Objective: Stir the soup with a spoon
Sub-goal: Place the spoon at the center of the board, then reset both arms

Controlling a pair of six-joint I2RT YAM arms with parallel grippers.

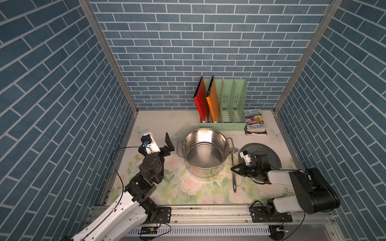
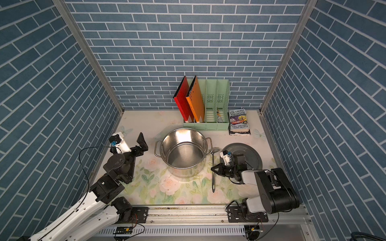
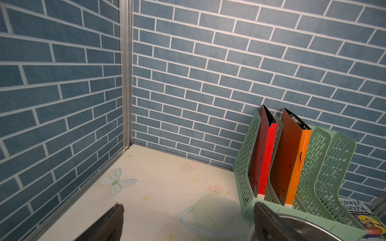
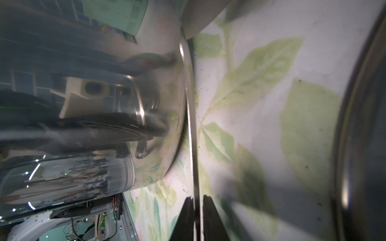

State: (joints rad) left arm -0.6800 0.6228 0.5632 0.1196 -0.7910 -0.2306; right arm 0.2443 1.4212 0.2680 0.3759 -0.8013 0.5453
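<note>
The wide steel pot [image 1: 203, 155] [image 2: 183, 154] stands mid-table with a bare shiny inside; no soup shows. The spoon [image 1: 233, 181] [image 2: 213, 181] lies flat on the floral mat just right of the pot, its bowl towards the back. My right gripper [image 1: 233, 169] [image 2: 213, 168] reaches in from the right, low over the handle's middle. In the right wrist view its fingers stand close on either side of the handle [image 4: 191, 125], right gripper [image 4: 197, 200]; whether they press on it is unclear. My left gripper [image 1: 169, 143] [image 3: 189, 206] hangs wide open left of the pot, holding nothing.
The flat steel lid [image 1: 269, 154] [image 4: 359, 125] lies right of the spoon, under my right wrist. A green file rack [image 1: 229, 104] with a red and an orange folder stands at the back wall. Beside it lies a book [image 1: 255, 122].
</note>
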